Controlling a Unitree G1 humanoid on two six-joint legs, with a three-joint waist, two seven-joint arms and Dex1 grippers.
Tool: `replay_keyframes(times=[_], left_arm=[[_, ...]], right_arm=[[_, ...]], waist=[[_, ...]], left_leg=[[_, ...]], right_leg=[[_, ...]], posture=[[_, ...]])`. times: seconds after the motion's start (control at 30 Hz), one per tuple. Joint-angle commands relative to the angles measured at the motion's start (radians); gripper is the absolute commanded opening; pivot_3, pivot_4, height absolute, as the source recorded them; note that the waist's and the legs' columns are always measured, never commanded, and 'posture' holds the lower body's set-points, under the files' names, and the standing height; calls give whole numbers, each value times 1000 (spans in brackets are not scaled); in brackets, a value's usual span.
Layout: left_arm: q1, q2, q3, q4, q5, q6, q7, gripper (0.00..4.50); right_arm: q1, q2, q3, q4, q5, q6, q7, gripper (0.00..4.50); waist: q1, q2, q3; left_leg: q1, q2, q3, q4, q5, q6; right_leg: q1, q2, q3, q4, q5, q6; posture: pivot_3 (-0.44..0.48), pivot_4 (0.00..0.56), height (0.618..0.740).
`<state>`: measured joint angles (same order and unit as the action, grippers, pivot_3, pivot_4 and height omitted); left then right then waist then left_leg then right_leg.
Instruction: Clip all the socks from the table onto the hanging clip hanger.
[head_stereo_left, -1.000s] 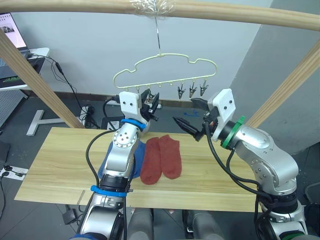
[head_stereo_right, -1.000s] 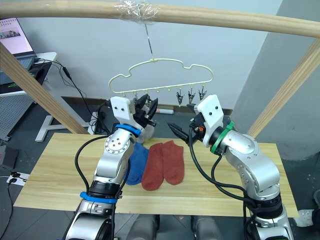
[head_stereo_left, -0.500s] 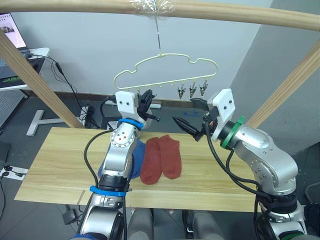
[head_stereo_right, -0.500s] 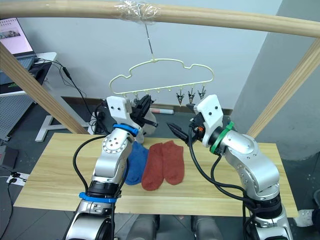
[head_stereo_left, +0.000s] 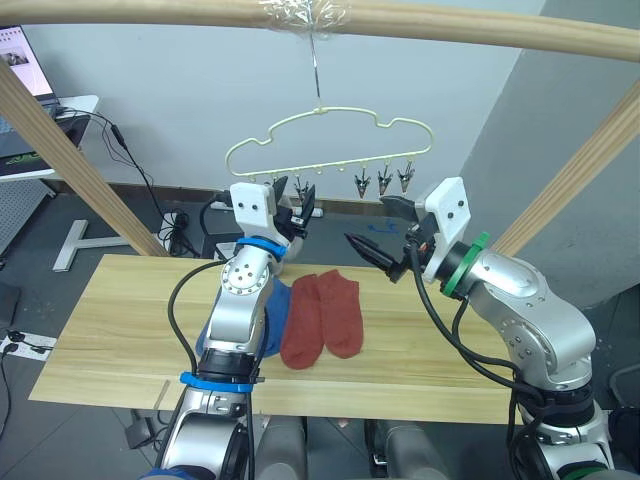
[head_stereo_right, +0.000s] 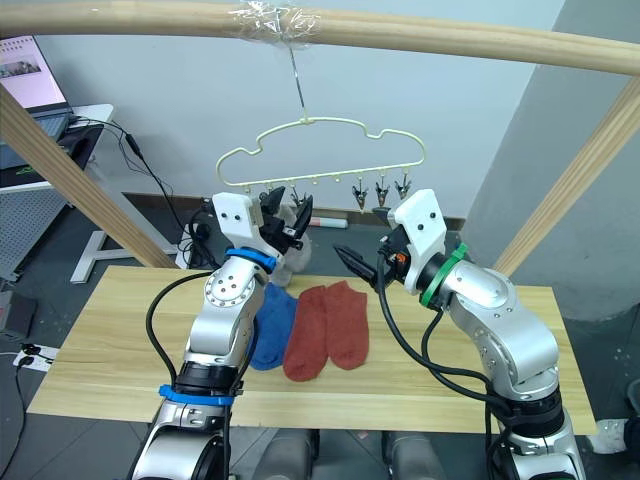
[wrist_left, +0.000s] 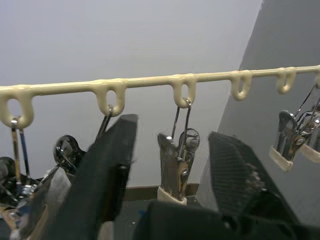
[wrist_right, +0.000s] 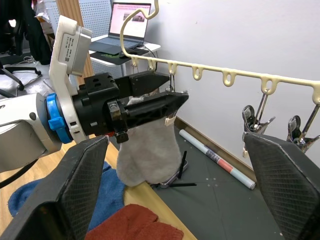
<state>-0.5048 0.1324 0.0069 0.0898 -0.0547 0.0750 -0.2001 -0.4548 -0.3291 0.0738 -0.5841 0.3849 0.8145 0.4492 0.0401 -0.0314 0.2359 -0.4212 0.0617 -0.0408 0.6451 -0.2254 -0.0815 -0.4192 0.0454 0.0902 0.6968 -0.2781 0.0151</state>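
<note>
The clip hanger hangs by its hook from the top pole. My left gripper is raised to its row of clips and stands open, with one bare metal clip between its fingers. A light grey sock hangs right beside those fingers, apparently from a neighbouring clip. My right gripper hovers wide open and empty to the right, below further bare clips. On the table lie two rust-red socks side by side and a blue sock, partly hidden by my left arm.
A round wooden pole frame spans the top, with slanted poles at the left and right. Behind the table are a laptop on a side desk and cables on the floor.
My left gripper has shifted slightly at the clips. The right arm and the socks on the table have not moved.
</note>
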Motion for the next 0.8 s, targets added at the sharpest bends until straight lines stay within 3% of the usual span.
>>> replay_keyframes(times=[0.03, 0.8], left_arm=[[-2, -5, -7, -40, -7, -4, -7, 2499], [-23, 30, -42, 0, 62, -34, -15, 2499]], right_arm=[[-12, -3, -15, -18, 12, -24, -6, 4500], [-9, -6, -16, -14, 13, -32, -11, 4500]], waist=[[0, 0, 0], [-2, 0, 0]], left_leg=[[0, 0, 0, 0, 0, 0], [0, 0, 0, 0, 0, 0]], right_leg=[[0, 0, 0, 0, 0, 0], [0, 0, 0, 0, 0, 0]], posture=[[133, 196, 740], [132, 197, 740]])
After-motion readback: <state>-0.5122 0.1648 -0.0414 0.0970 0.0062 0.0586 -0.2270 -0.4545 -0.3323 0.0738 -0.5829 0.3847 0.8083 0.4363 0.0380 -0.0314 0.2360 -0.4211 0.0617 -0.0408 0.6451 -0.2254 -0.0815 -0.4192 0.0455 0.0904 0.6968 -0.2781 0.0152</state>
